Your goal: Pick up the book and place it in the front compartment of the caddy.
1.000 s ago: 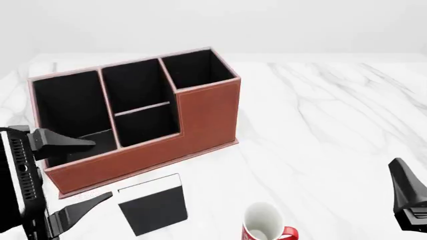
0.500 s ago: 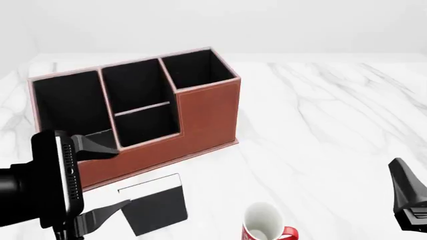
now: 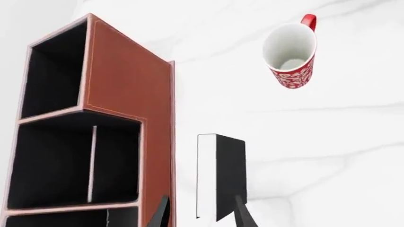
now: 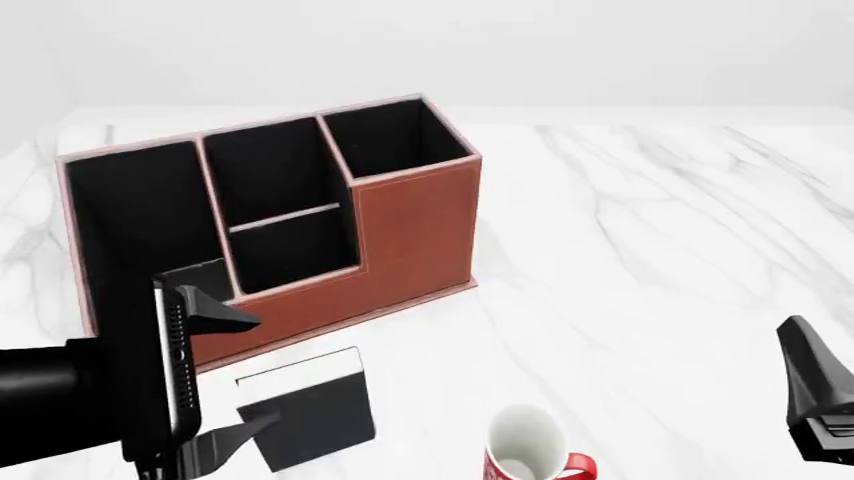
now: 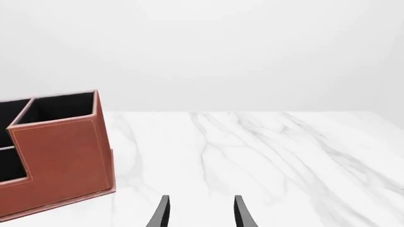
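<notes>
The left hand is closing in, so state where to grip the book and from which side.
Grip the book across its narrow width, from straight above, probably near the end closest to the left hand. It stands upright on the table, thin, white page edge facing up. The open fingers already line up with its two covers, with a table gap beside the caddy.

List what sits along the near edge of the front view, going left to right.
left gripper → book → mug → right gripper
</notes>
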Motion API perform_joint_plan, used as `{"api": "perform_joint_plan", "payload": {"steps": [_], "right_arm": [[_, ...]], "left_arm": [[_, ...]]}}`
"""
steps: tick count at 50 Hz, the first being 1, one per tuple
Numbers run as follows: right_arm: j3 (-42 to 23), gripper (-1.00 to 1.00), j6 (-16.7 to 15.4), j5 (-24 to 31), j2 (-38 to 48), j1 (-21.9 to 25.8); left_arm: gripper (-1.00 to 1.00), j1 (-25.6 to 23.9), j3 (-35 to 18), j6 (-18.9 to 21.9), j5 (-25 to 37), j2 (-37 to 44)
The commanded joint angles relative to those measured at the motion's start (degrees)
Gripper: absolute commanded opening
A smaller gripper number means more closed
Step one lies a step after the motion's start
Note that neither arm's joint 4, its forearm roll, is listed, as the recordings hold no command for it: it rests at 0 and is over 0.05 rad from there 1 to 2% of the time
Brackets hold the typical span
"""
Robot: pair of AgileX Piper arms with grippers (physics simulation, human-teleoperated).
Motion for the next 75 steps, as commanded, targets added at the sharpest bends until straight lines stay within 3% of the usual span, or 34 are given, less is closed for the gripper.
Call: {"api": "perform_joint_plan", "payload": {"steps": [1,33,34,39,75], "right_arm": [[0.02,1.00,-0.01,0.01,-0.06,-0.01],[0.02,1.00,-0.03,0.01,-0.06,-0.01],[0.02,1.00,-0.01,0.02,-0.06,0.01],[0.02,1.00,-0.02,0.03,-0.06,0.00],[0.02,1.00,0.00,0.02,-0.05,0.00]], "left_arm": [[1.00,-0.16,2.15,-1.72,-2.67,1.04],[1.00,1.27,5.28,-2.69,-6.67,3.40],[1.00,1.08,7.75,-4.49,-11.23,5.49],[1.00,1.27,8.62,-4.72,-11.68,5.13],[1.00,1.50,10.43,-6.05,-17.56,9.52]]}}
